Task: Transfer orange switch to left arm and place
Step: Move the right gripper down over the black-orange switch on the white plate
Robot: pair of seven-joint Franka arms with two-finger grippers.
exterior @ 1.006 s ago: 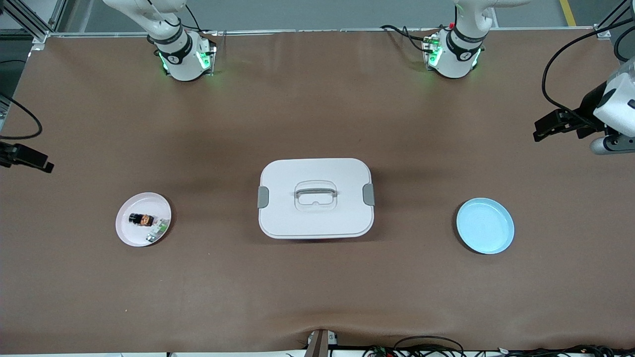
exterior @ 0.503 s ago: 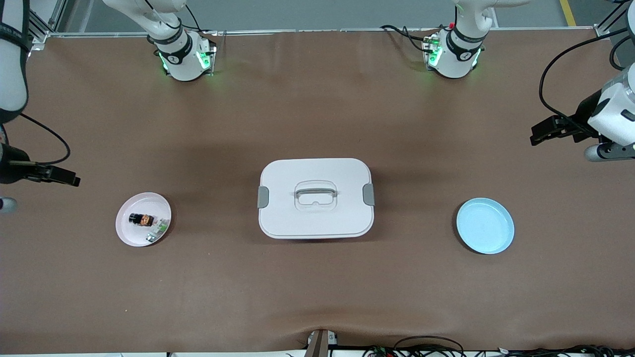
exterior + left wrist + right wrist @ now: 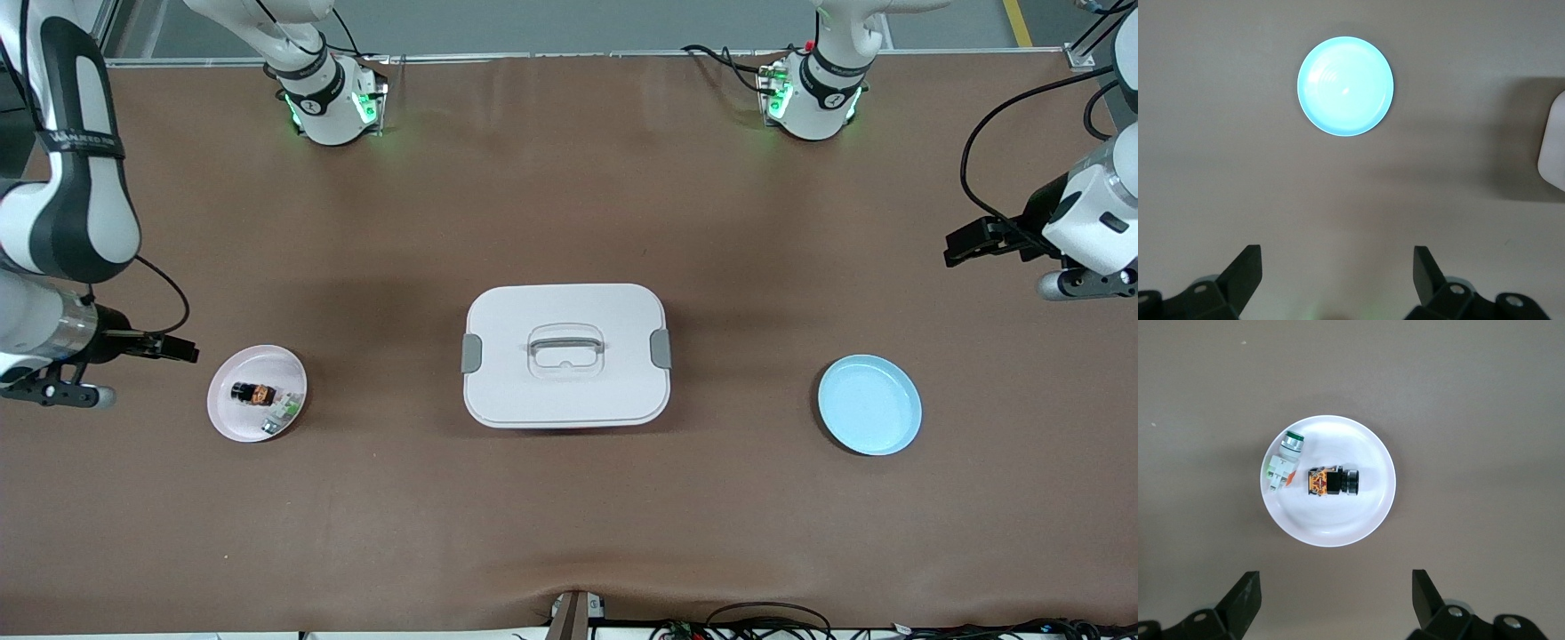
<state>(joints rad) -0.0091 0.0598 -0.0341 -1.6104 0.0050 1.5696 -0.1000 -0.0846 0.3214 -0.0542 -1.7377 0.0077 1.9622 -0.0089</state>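
Observation:
The orange switch [image 3: 253, 393] [image 3: 1333, 482], a tiny black cylinder with an orange end, lies on a pale pink plate [image 3: 238, 420] [image 3: 1358, 520] toward the right arm's end of the table. My right gripper [image 3: 185, 350] [image 3: 1336, 587] hangs open and empty over bare table just beside that plate. The white lidded box [image 3: 565, 356] stands at the table's middle, and its corner [image 3: 1555, 143] shows in the left wrist view. My left gripper [image 3: 960, 242] [image 3: 1338, 263] is open and empty over the table at the left arm's end.
A small greenish-white part [image 3: 283, 413] [image 3: 1283, 463] shares the pink plate with the switch. A light blue plate [image 3: 869, 404] [image 3: 1345, 86] sits empty toward the left arm's end, nearer to the front camera than the left gripper.
The right arm has swung in over its end of the table, bringing its gripper close to the pink plate. The left gripper has crept slightly toward the table's middle.

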